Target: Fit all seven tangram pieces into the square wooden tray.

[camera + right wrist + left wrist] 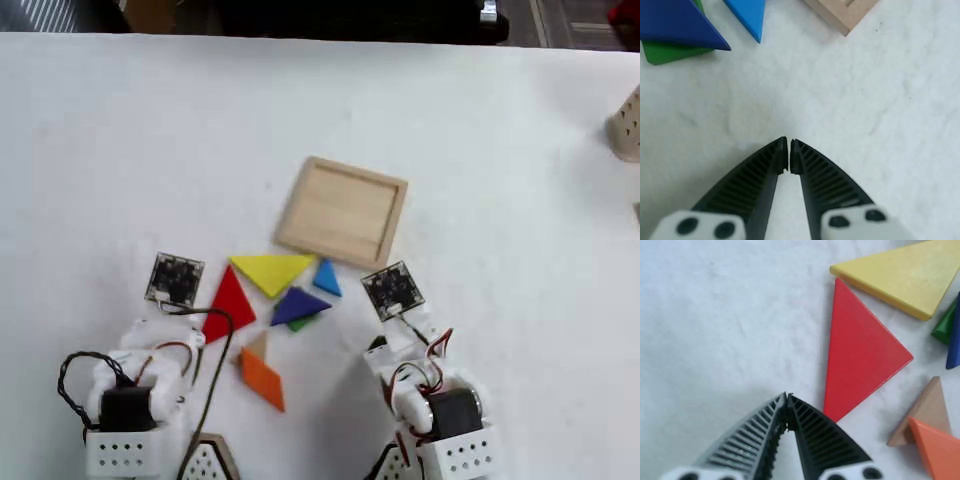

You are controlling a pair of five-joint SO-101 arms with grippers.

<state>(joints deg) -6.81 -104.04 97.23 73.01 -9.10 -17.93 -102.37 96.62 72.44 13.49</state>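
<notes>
The square wooden tray (343, 212) lies empty at the table's middle. Just in front of it sit a yellow triangle (271, 270), a red triangle (229, 304), a light blue triangle (327, 277), a dark blue triangle (298, 304) lying on a green piece (304, 322), a tan triangle (256, 346) and an orange parallelogram (263, 379). My left gripper (787, 399) is shut and empty, beside the red triangle (857, 355). My right gripper (789, 145) is shut and empty, on bare table short of the tray's corner (842, 12) and the light blue triangle (747, 14).
Both arm bases stand at the near edge, the left arm (135, 400) and the right arm (435, 410). A perforated tan object (626, 125) sits at the far right edge. White table lies open around the tray.
</notes>
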